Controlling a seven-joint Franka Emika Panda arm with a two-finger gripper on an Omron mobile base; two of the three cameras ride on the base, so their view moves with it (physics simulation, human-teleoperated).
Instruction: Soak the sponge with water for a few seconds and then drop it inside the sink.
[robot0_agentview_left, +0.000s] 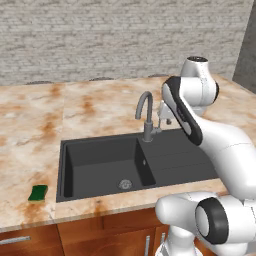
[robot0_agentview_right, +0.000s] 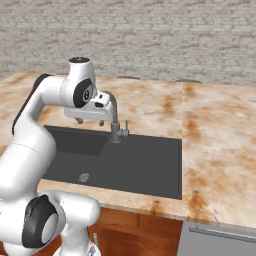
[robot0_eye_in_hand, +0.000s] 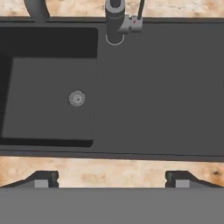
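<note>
Marble-look counter (robot0_agentview_left: 100, 107); grey brick wall (robot0_agentview_left: 100, 35) behind; wooden cabinet fronts (robot0_agentview_left: 75, 237) below.

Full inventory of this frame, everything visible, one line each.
sponge: one, green, on the counter left of the sink.
sink: one, dark grey, set in the counter, basin left, drainboard right.
drain: one, metal, in the basin floor.
faucet: one, grey, curved, behind the sink; no water seen.
counter: one, marbled tan.
wall: grey brick, behind the counter.
gripper: one, open, above the sink, holding nothing.
</note>
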